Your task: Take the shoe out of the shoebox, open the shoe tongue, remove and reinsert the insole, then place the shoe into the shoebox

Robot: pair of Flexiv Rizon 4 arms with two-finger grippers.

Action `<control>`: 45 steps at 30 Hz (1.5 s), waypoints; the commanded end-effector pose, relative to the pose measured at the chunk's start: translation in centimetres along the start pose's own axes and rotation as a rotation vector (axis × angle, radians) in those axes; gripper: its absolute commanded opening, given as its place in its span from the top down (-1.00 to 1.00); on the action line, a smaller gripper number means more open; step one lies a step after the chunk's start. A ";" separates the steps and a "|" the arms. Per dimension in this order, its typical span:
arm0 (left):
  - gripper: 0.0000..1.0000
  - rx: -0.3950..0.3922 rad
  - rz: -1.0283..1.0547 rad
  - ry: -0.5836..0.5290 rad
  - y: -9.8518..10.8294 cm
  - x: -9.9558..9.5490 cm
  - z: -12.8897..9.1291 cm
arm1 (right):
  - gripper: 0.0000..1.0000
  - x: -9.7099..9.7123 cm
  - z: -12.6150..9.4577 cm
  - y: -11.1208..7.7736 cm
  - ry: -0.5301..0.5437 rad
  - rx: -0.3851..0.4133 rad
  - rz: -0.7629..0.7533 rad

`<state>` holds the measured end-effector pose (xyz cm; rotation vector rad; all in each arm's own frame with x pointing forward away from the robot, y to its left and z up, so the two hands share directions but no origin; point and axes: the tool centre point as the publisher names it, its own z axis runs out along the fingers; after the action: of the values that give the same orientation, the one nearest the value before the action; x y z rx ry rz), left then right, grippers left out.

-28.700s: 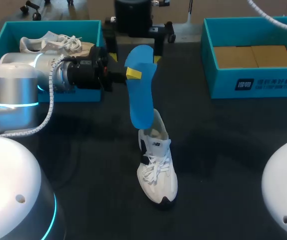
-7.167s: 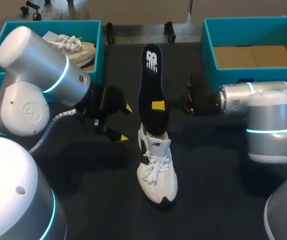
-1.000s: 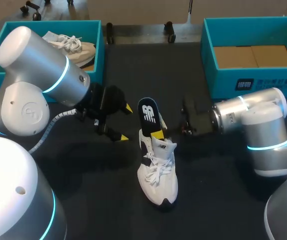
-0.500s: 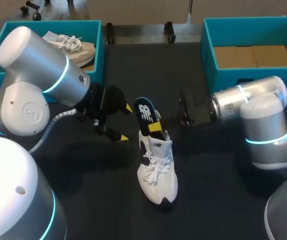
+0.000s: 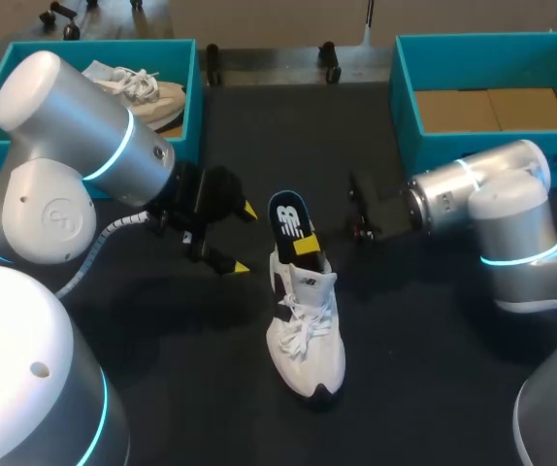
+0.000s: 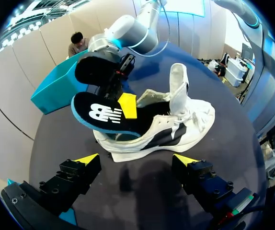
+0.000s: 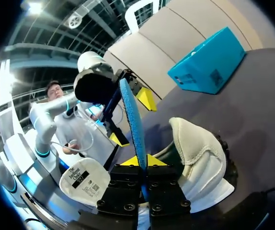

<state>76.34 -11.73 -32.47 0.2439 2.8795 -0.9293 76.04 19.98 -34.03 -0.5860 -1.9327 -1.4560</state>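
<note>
Head view: near the middle of the dark surface [image 5: 424,388] stands a white shoe [image 5: 306,330], toe toward us. Its insole [image 5: 290,218] is partly inside, with the heel end slanting up out of the collar. Our right claw [image 7: 141,162] is clamped on the insole just above the shoe opening. Our left claw [image 5: 242,237] hangs just beside the shoe with its fingers wide apart, holding nothing.

We judge the step in hand to be the reinsertion of the insole. The next move calls for pushing it down and forward until the heel lies flat, with the shoe kept from tipping. The free claw is well placed to steady it.

The shoe is a soft knit with black side panels, loose white laces and a padded tongue [image 6: 178,88] pulled upright. The insole is thin and bendy, dark on top and blue foam beneath.

A teal shoebox [image 5: 187,107] holding a second shoe sits at the far left. Another teal box [image 5: 453,155] sits at the far right.
</note>
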 end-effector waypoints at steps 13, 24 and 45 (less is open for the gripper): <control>-1.00 -0.004 0.001 -0.002 -0.1 0.1 0.0 | 0.97 1.5 1.1 -2.3 -0.056 0.029 0.077; -1.00 -0.004 0.001 -0.002 -0.1 0.1 0.0 | 0.42 1.5 0.5 0.7 -0.079 0.047 -0.005; -1.00 -0.004 0.001 -0.002 -0.1 0.1 0.0 | 1.00 1.4 0.5 -1.4 -0.051 0.104 0.107</control>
<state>76.34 -11.73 -32.47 0.2438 2.8795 -0.9293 74.64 19.90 -34.02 -0.6617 -1.9651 -1.2863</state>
